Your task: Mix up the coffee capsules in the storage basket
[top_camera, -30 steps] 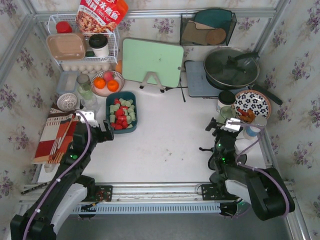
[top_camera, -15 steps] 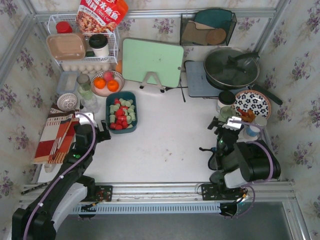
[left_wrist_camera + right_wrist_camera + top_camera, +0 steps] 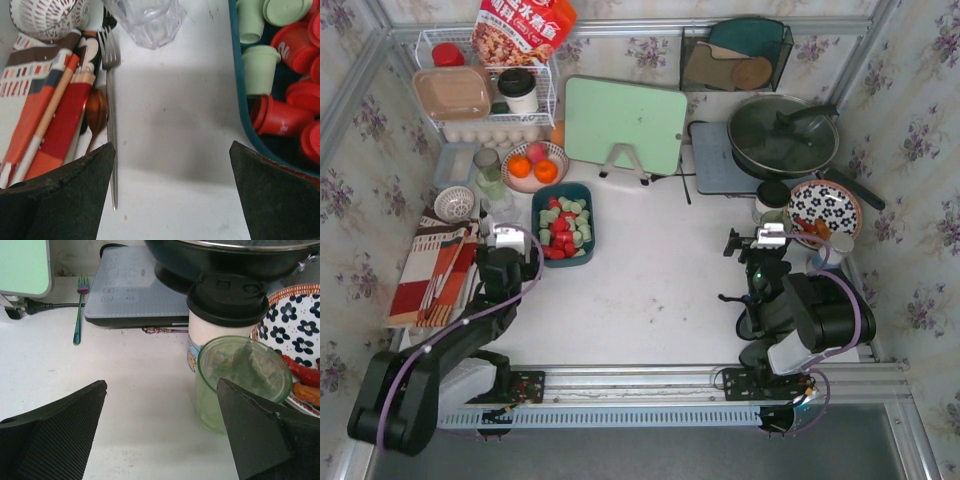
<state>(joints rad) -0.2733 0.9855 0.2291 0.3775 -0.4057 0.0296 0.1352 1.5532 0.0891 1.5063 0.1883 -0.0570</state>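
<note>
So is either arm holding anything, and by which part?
Nothing. The left arm's fingers and the right arm's fingers stand open and empty.

Left gripper (image 3: 171, 160): fingers spread wide, white table (image 3: 170, 115) and the fork's handle between them.
Storage basket (image 3: 243, 107): dark teal wall on the right, close to the right finger.
Coffee capsules (image 3: 282, 119): red and pale green, jumbled inside the basket.
Fork (image 3: 111, 100): silver, flat on the table, tines pointing toward the glass.
Spoon (image 3: 96, 112): copper, touching the fork's left side.
Glass (image 3: 145, 20): clear, top centre, cut off by the frame.
Cloth (image 3: 40, 100): striped red, orange and brown, on the left.
Bowl (image 3: 47, 17): white, patterned, top left corner.
</note>
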